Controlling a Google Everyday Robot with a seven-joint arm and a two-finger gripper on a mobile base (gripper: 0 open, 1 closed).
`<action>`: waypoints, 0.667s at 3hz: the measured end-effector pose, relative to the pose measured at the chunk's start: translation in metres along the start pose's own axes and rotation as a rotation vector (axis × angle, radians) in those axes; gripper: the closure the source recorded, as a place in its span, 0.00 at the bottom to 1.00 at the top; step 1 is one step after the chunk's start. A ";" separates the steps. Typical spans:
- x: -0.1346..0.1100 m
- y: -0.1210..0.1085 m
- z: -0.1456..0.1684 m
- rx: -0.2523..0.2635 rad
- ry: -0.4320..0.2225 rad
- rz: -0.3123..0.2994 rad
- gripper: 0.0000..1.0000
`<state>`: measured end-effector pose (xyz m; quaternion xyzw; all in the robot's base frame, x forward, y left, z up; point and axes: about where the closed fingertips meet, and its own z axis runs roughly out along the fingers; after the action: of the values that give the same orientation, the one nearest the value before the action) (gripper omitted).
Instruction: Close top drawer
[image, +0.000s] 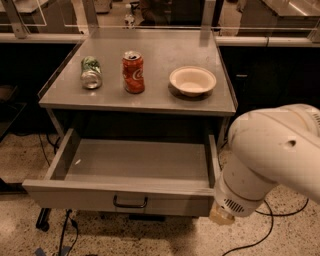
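The top drawer (135, 165) is pulled far out of the grey metal cart, wide, shallow and empty. Its flat front panel (75, 197) faces me with a small dark bar handle (130, 202) at the centre. My white arm (270, 160) fills the right side. Its tan end, where the gripper (222, 216) sits, is low beside the drawer front's right corner. The other drawer fronts are hidden below the open drawer.
On the cart top (165, 102) lie a green can on its side (91, 72), an upright red can (133, 72) and a cream bowl (192, 81). Dark cabinets flank the cart. Cables (65, 232) trail on the speckled floor.
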<state>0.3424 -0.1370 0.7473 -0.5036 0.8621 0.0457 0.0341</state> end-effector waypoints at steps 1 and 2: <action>-0.007 -0.005 0.022 0.017 -0.004 0.029 1.00; -0.019 -0.012 0.043 0.020 -0.017 0.051 1.00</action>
<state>0.3629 -0.1215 0.7060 -0.4807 0.8747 0.0423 0.0452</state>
